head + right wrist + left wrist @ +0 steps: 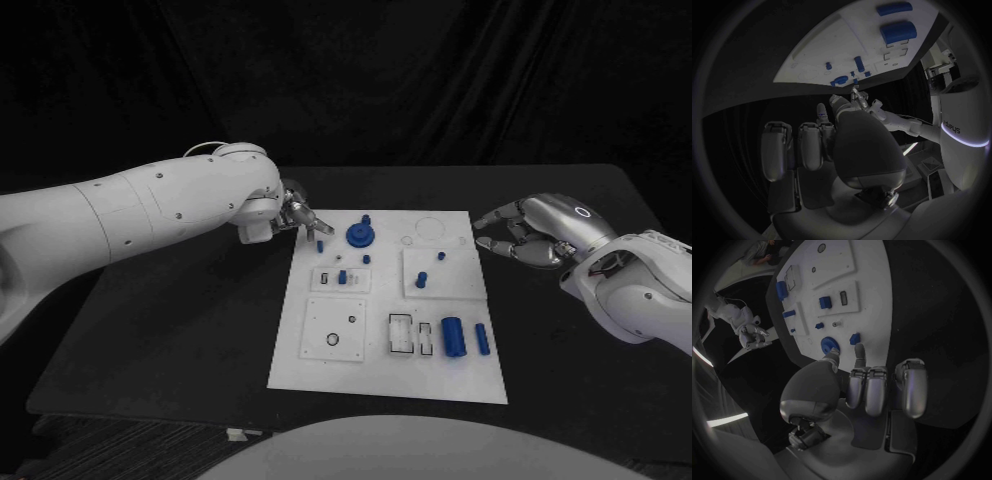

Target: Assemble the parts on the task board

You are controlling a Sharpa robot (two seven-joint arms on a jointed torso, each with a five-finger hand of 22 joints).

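task board [378, 375]: white, centre of table [173, 330] | blue parts [453, 336]: lying and standing across it, largest at 5 o'clock | left hand [296, 217]: 10 o'clock corner, fingers above a small blue part [319, 243] | right hand [526, 238]: off 2 o'clock edge, curled, empty

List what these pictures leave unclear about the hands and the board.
- Left hand: nothing unclear; its fingers are above the small blue part, not touching it.
- Right hand: nothing unclear; it is empty.
- Board: slot contents too small to read.
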